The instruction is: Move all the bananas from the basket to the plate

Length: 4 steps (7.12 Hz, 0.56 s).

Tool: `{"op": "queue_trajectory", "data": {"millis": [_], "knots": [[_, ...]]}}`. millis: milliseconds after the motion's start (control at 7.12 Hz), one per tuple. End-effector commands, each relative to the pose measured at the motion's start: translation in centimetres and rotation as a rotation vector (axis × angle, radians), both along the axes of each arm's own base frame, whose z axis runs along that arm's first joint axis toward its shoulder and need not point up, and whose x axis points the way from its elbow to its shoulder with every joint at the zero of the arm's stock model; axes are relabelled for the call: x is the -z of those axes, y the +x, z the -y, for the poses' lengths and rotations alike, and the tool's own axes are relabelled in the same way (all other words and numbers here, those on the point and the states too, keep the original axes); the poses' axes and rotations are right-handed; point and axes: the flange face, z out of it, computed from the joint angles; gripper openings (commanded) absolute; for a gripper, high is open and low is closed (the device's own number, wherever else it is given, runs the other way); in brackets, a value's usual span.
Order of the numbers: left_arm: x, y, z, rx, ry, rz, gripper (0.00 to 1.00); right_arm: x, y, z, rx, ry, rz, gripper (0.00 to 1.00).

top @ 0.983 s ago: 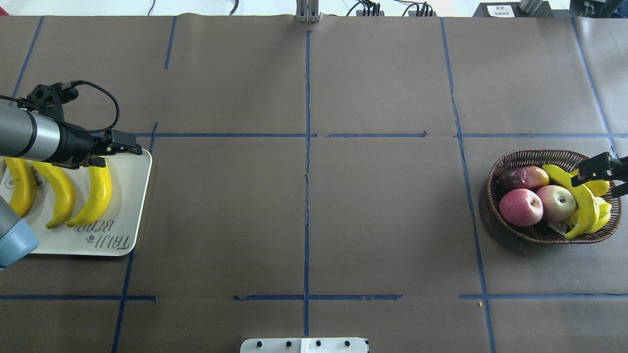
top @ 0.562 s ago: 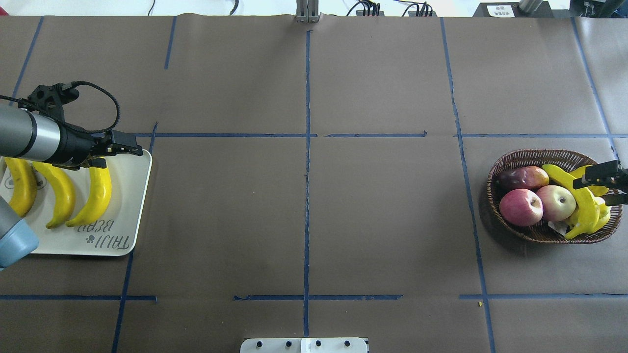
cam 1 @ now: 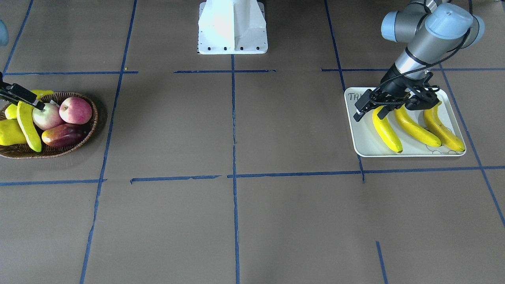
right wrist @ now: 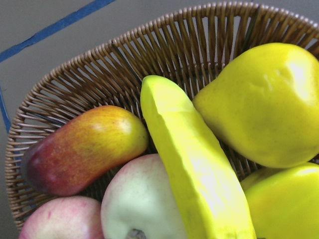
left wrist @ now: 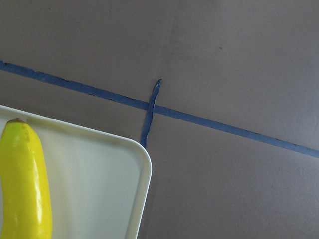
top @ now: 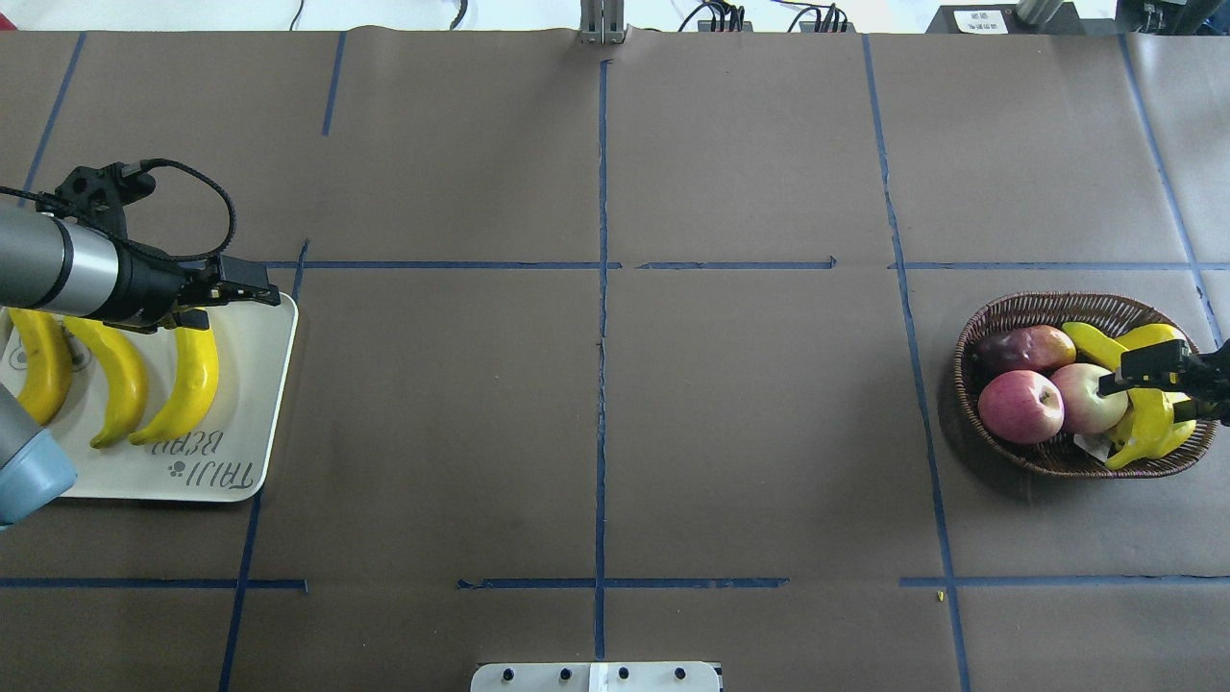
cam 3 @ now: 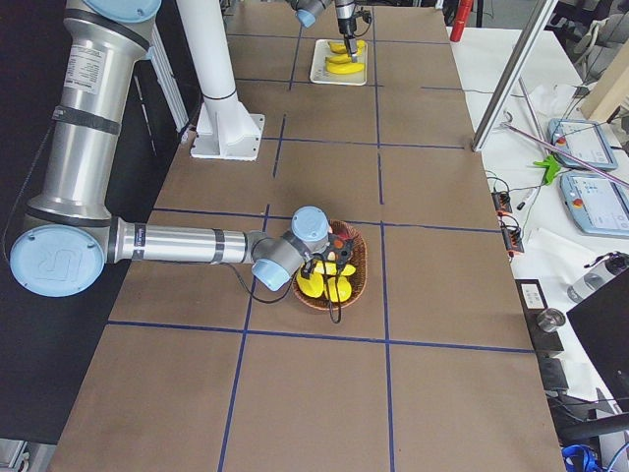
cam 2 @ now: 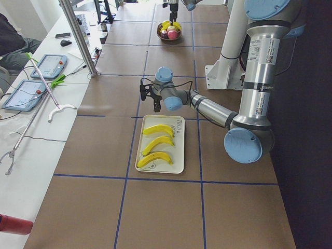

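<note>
Three yellow bananas [top: 187,380] lie side by side on the white plate [top: 245,384] at the table's left end; they also show in the front view [cam 1: 416,130]. My left gripper [top: 235,306] hovers open and empty over the plate's far corner, above the nearest banana's tip [left wrist: 22,184]. One banana [top: 1148,423] lies in the brown wicker basket [top: 1038,308] at the right end and crosses the middle of the right wrist view [right wrist: 194,164]. My right gripper [top: 1158,392] is open just above this banana, fingers on either side of it.
The basket also holds two pink apples [top: 1020,406], a dark red fruit [top: 1026,348] and plump yellow fruits [right wrist: 264,104]. The robot's white base [cam 1: 232,27] stands at the table's near middle edge. Blue tape lines cross the brown table.
My right gripper has moved further in over the basket and down to the banana. My left arm and the plate's bananas have not moved.
</note>
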Motion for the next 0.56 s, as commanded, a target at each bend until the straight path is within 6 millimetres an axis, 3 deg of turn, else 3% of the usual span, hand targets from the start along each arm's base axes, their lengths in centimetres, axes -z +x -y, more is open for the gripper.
{"op": "queue_trajectory", "data": {"millis": [0, 281, 421], "knots": [[0.3, 0.0, -0.1, -0.001, 0.003, -0.003, 1.0, 0.0, 0.3, -0.6, 0.001, 0.001, -0.001, 0.36], [0.8, 0.1, 0.1, 0.008, -0.004, -0.015, 1.0, 1.6, 1.0, -1.5, 0.0, 0.029, 0.013, 0.01], [1.0, 0.1, 0.1, 0.008, -0.003, -0.016, 1.0, 2.4, 1.5, -1.5, -0.008, 0.037, 0.022, 0.0]]}}
